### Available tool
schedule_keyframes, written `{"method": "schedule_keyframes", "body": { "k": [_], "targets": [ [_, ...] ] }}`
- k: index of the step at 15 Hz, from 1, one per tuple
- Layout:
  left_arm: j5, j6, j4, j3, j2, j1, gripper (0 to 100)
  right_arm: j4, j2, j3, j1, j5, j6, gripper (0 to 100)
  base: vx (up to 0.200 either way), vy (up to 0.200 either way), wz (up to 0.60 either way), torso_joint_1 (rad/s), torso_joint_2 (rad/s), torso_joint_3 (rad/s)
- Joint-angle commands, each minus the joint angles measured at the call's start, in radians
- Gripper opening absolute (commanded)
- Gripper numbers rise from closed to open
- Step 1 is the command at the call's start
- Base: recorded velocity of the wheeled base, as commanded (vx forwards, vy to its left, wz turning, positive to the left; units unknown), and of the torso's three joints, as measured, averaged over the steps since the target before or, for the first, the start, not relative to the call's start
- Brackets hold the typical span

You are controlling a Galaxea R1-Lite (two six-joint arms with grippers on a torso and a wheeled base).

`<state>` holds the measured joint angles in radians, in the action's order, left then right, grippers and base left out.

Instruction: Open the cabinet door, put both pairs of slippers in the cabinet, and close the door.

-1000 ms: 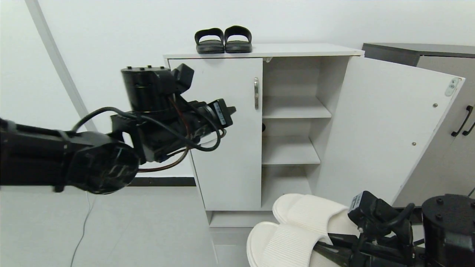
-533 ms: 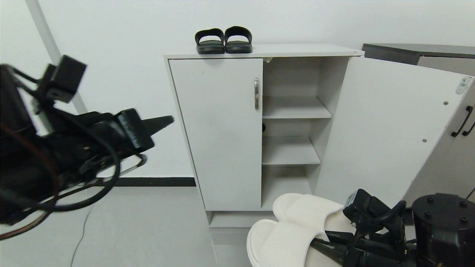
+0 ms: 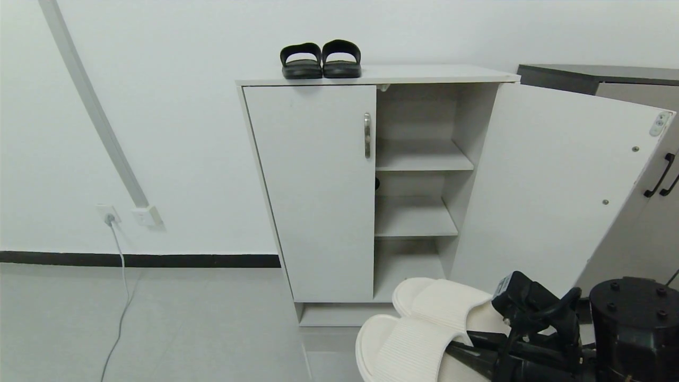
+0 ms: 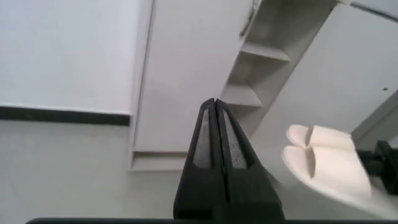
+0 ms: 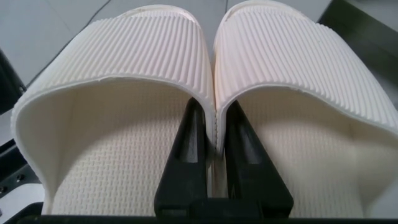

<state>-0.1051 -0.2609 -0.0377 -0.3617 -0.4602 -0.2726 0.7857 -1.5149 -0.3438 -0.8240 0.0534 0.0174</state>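
While the left claw [image 4: 215, 107] is pressed together, the right claw [image 5: 213, 117] clamps the white slippers [image 3: 440, 303].

The cabinet [image 3: 313, 185] stands with right door [image 3: 551, 185] open — white slippers [image 3: 424, 313] held before it, black slippers [image 3: 321, 59] atop.

White wall [image 3: 175, 132] across the background. Grey cable duct [image 3: 90, 101] slanting down it from 11 o'clock to a white junction box [image 3: 147, 216] at 9 o'clock. Wall socket [image 3: 107, 214] just beside the box, on its 9 o'clock side, plug inserted. Grey cable [image 3: 121, 318] hanging from the plug, trailing over the grey floor [image 3: 185, 329] toward 7 o'clock. Black skirting strip [image 3: 159, 260] at the foot of the wall. Dark-topped grey storage unit [image 3: 631, 233] at 3 o'clock, fitted with two black handles [image 3: 660, 175].
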Motion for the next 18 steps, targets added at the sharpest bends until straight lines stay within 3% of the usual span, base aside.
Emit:
{"method": "schedule_keyframes", "body": {
  "k": [1,3,4,6,7,8,9,12,16,18],
  "targets": [
    [-0.007,0.052,0.114,0.188,0.301,0.131,0,0.001,0.004,-0.001,-0.001,0.0,0.001,0,0.0,0.0,0.0,0.0,0.0,0.0],
    [-0.008,0.097,0.117,0.244,0.364,0.179,0,0.003,0.004,-0.003,-0.001,0.0,0.001,0,0.0,0.0,0.0,0.0,0.0,0.0],
    [-0.038,0.114,0.114,0.293,0.387,0.227,0,0.003,0.004,-0.003,0.0,0.0,0.001,0,0.0,0.0,0.0,0.0,0.0,0.0],
    [-0.057,0.118,0.102,0.31,0.416,0.251,0,0.003,0.002,-0.001,0.0,0.0,0.002,0,0.0,0.0,0.0,0.0,0.0,0.0],
    [-0.071,0.144,0.099,0.314,0.445,0.265,0,0.003,0.001,-0.001,0.0,0.0,0.002,0,0.0,0.0,0.0,0.0,0.0,0.0],
    [-0.076,0.199,0.081,0.328,0.46,0.271,0,0.003,0.001,-0.001,0.0,0.0,0.004,0,0.0,0.0,0.0,0.0,0.0,0.0],
    [-0.067,0.232,0.033,0.354,0.46,0.271,0,0.003,0.002,-0.001,0.0,0.0,0.006,0,0.0,0.0,0.0,0.0,0.0,0.0],
    [0.012,0.235,0.039,0.36,0.46,0.271,0,0.003,0.002,-0.003,-0.001,0.0,0.007,0,0.0,0.0,0.0,0.0,0.0,0.0],
    [0.013,0.236,0.039,0.36,0.46,0.271,0,-0.006,-0.031,-0.066,-0.006,-0.027,-0.005,0,0.0,0.0,0.0,0.0,0.0,0.0],
    [0.015,0.236,0.039,0.36,0.46,0.271,0,0.001,-0.13,-0.165,-0.07,-0.27,-0.116,0,0.0,0.0,0.0,0.0,0.0,0.0]
  ]
}}
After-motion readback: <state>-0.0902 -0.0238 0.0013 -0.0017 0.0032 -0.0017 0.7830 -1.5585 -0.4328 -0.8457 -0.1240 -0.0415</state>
